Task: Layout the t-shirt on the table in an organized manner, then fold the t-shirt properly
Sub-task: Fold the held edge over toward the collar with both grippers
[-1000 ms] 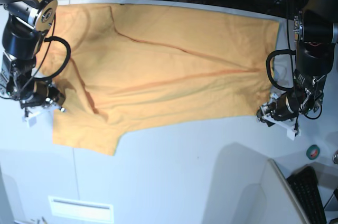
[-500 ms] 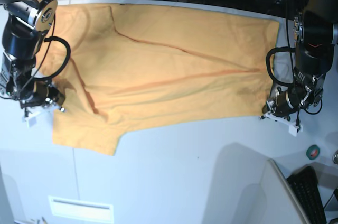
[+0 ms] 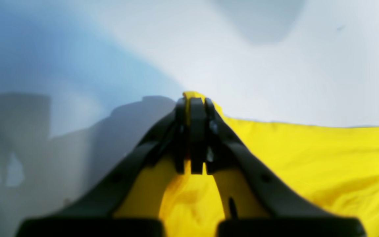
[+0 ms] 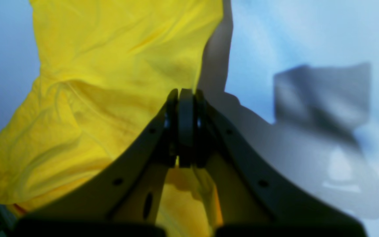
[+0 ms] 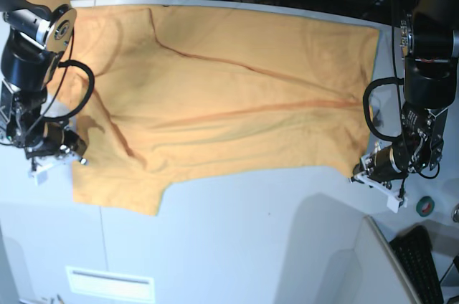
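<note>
Pale desk [image 5: 215, 247] fills my base view, with one t-shirt [image 5: 244, 82] spread across its far part, running from one arm to the other. Both my pincers are closed on the cloth: the left pincer [image 3: 194, 102] pinches one edge, the right pincer [image 4: 186, 93] another. Their dark bodies hide the cloth right behind each grip, and I can't make out the shirt's neckline. Both upper arms are cut off by the frame. I count two pincers, one green roll [image 5: 425, 206] and one white strip [image 5: 110, 285] near the bottom.
</note>
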`<state>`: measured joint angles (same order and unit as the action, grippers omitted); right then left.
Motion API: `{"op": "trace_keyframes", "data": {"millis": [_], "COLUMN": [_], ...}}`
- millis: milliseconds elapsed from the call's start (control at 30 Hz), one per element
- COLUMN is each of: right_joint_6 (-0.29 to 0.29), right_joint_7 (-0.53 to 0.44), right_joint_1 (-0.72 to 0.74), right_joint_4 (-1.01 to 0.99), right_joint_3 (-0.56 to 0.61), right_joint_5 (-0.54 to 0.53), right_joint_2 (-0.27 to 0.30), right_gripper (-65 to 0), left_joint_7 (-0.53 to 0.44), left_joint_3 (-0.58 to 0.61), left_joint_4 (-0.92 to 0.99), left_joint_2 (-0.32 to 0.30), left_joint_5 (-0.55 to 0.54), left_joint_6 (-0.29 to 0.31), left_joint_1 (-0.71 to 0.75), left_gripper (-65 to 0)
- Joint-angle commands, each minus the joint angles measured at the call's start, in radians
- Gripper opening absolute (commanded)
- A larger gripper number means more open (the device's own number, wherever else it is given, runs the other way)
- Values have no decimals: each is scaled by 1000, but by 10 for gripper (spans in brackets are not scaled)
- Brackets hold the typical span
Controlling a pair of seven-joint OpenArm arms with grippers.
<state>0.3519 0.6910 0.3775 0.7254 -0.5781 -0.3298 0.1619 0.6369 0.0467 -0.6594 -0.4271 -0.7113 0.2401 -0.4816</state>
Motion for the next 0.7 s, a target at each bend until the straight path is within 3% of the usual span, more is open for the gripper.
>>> {"op": "trace_keyframes", "data": {"millis": [0, 667], "right_joint_6": [6, 8], "right_joint_7": [-14, -14], "right_joint_1": [24, 36], "right_joint_4": [16, 49], "right_joint_3": [0, 4], "right_joint_5": [-12, -9], "right_joint_2": [14, 17], "right_gripper": [-650, -650], "left_joint_7": [-4, -9], "left_joint_3": [-5, -6], "left_joint_4": [-12, -15], "left_joint_2": [-17, -16], "left_joint_5": [-6, -6], "left_joint_6": [6, 6], "left_joint_1": [-18, -27], "left_gripper": [-650, -650]}}
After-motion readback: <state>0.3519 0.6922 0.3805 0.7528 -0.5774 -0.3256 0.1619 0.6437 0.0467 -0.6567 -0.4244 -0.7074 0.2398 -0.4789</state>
